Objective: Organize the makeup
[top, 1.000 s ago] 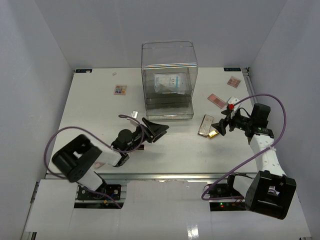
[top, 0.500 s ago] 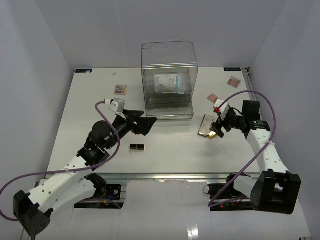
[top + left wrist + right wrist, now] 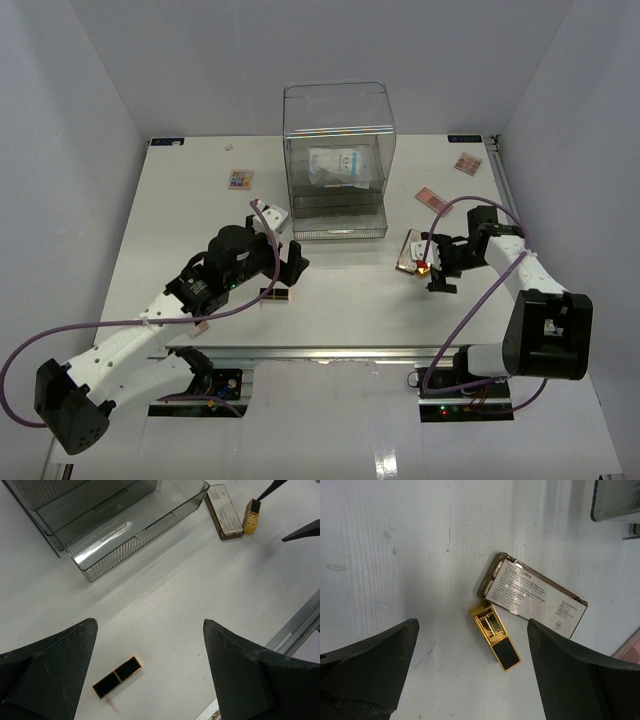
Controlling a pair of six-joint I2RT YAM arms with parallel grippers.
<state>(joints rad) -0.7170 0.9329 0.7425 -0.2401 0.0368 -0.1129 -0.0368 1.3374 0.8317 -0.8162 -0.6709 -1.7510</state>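
Top view, left side: I am seeing the left jaws standing wide with nothing in them, hanging well above the lipstick (image 3: 275, 294), which is lying on the surface (image 3: 180, 230) toward the near edge.
Top view, right side: the right jaws are gaping empty too, hovering over the gold tube (image 3: 425, 267) and the compact (image 3: 411, 249), which are lying against each other.
Top view, containers: the box (image 3: 338, 120) is holding the sachet (image 3: 335, 166), and its drawer (image 3: 338, 225) is sticking out toward the arms. The multicolour palette (image 3: 241, 180), pink palette (image 3: 433, 198) and far palette (image 3: 468, 162) are lying loose, apart from both arms.
Left wrist, target: the lipstick (image 3: 117, 677) is lying between the fingers (image 3: 55, 665), nearer the one on the view's left. Its long axis is running diagonally across the gap, so I am judging that the wrist needs a twist before closing.
Left wrist, drawer: the drawer (image 3: 125, 535) is looking empty, beyond the lipstick. The compact (image 3: 224, 511) and gold tube (image 3: 251, 515) are lying farther off.
Right wrist, target: the gold tube (image 3: 495, 637) is sitting between the fingers (image 3: 580, 680), nearer the one on the view's right, lying diagonally, with one end touching the compact (image 3: 532, 597).
Nearer arm: I am reckoning left for the lipstick, right for the tube and compact.
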